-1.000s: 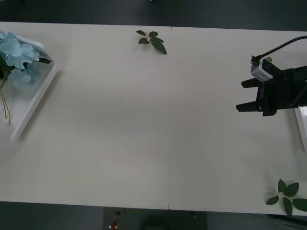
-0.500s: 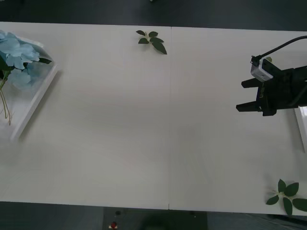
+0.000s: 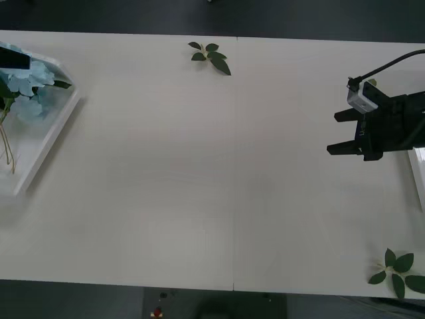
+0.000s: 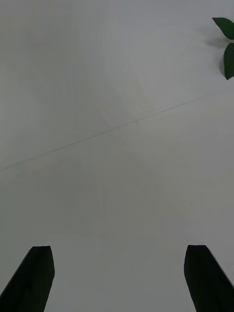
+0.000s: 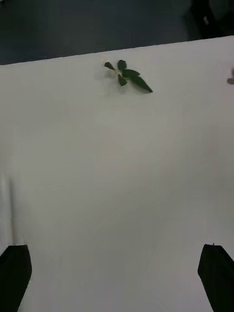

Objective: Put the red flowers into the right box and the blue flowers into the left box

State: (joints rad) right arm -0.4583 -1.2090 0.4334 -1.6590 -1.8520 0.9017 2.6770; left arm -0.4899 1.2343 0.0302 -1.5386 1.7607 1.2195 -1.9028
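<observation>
Front view: right gripper (image 3: 336, 132) over table (image 3: 199, 186) at right, fingers spread, empty. Left gripper (image 5: 117, 278) fingers spread too. Blue flowers (image 3: 26, 83) lie in left box (image 3: 50, 143).

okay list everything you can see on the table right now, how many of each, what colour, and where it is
blue flowers: one bunch (exact count unclear), pale blue, lying in the left box at the table's far left.
left box: one, white, far-left edge of the table, angled.
right box: one, white, just a strip of rim at the table's right edge.
leaf sprigs: two, dark green; one at the far edge near the middle, one at the near right corner.
table: one, off-white, with a thin seam down its middle.
left gripper: black fingers open, above the left box, holding nothing.
right gripper: black fingers open, over bare table by the right box, holding nothing.
</observation>
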